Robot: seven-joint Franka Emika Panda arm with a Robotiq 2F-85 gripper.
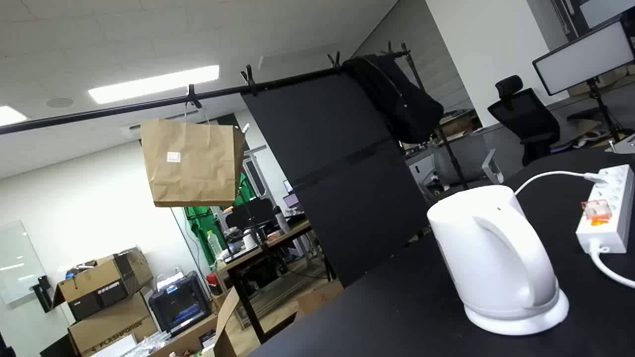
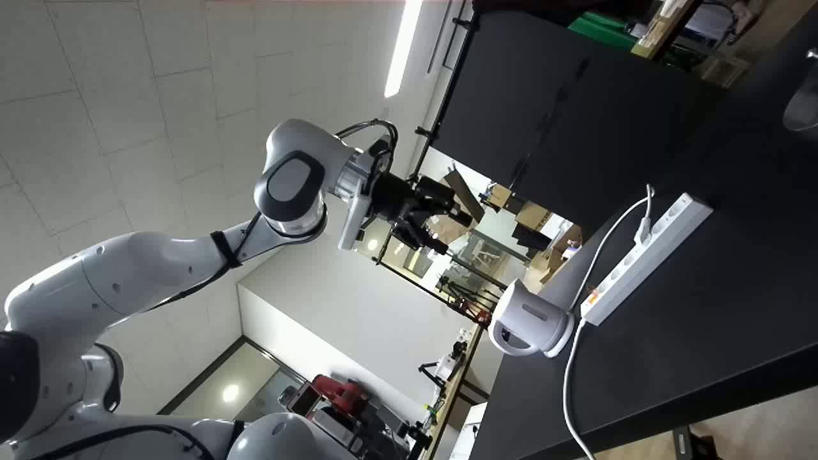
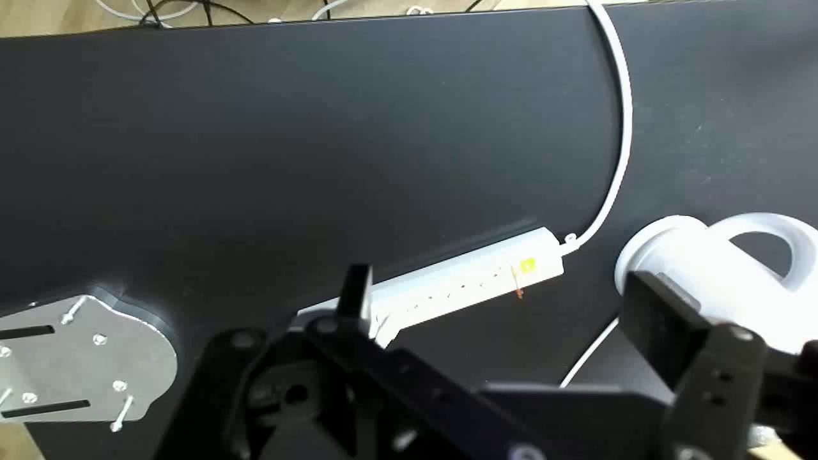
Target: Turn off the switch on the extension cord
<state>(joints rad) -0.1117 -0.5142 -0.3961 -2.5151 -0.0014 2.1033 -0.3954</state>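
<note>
Switch (image 1: 600, 220), small orange-red plastic rocker: set in one end of a long flat white plastic power strip (image 3: 460, 281); in the wrist view that end is seen at the right, where a thick white cable (image 3: 626, 115) is joined. Whether it is on cannot be told.
Clear, orange-edged guard-like piece (image 1: 595, 208): placed over or just beside the switch, which of the two cannot be told; it may be easily snapped.
Rocker press: stiff, short travel is expected; one end should be pressed straight down with a fingertip, not gripped.
Strip body: judged light, hard and slippery; it could be slid or tipped by an off-centre push. If steadied, it is best held across its long sides.
Black two-fingered gripper (image 2: 452, 232): spread wide, nothing held, well apart from the strip. Narrowing would be needed for a neat pressing tip.
Right side: limited by a rounded white plastic kettle (image 1: 488, 258), stood near the switch end.
Left side: bounded by a grey metal plate (image 3: 102, 367) with screws.
Far side: most room is judged to be given between strip and far edge of the black table (image 3: 255, 160), though crossed at right by the cable.
Near side: a thin white lead (image 1: 560, 172), run from a white plug (image 1: 597, 177) toward the kettle, could be snagged.
</note>
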